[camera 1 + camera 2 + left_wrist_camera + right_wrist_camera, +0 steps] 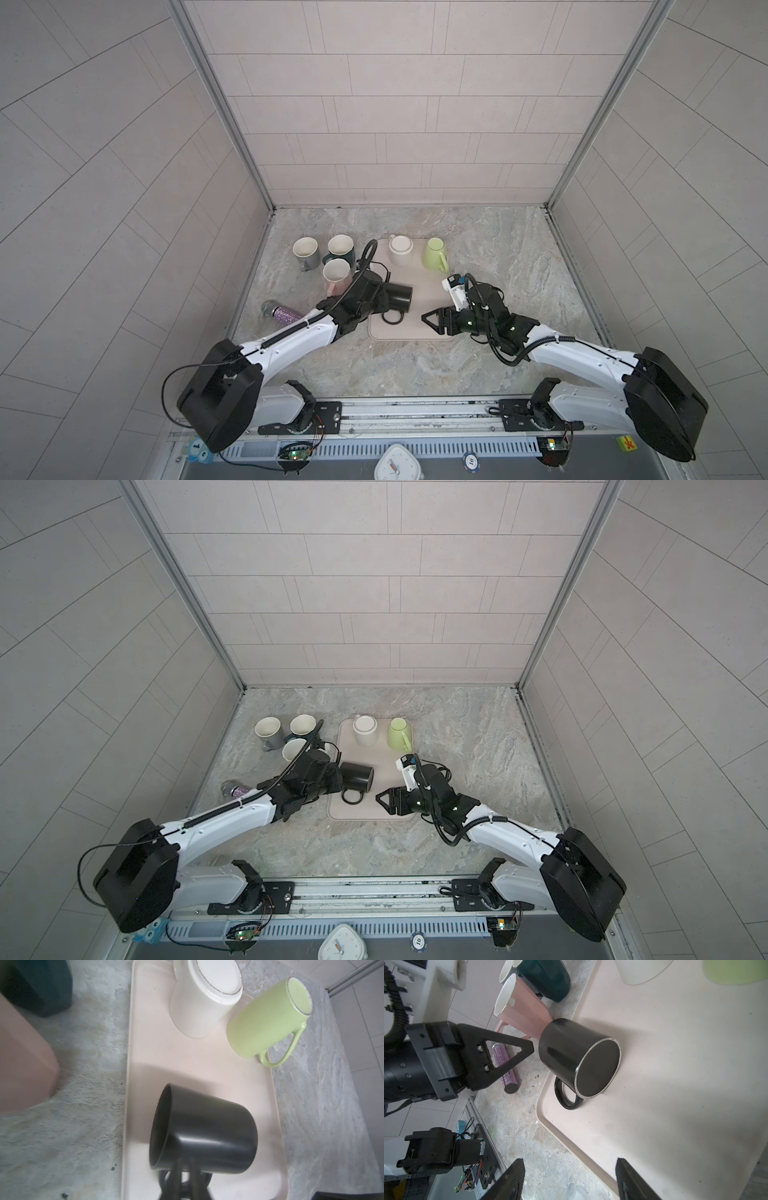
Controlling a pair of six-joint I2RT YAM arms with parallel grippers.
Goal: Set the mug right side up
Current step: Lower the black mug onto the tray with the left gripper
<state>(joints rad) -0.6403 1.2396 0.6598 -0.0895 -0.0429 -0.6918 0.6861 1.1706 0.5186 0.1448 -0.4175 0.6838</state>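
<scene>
Right wrist view puts the black mug (566, 1053) straight ahead of the right gripper (569, 1180), lying on its side on the tray (685, 1095), close to the tray edge on the left arm's side. Its flat base faces this gripper and its mouth faces away, toward the left gripper (530, 1048). The mug's long axis therefore runs roughly from one gripper to the other, and the handle (559, 1093) sits low, resting on the tray. The right gripper is spread wide and holds nothing, with bare tray between it and the base. The left gripper is the nearer one: its tip is just beside the mouth's rim, seemingly not touching. In the left wrist view its fingers (175, 1176) look only narrowly parted, blurred, low against the mug wall by the handle, and nothing appears clamped. Standing the mug up likely means tipping the base down, and the left gripper at the rim seems better placed for that.
</scene>
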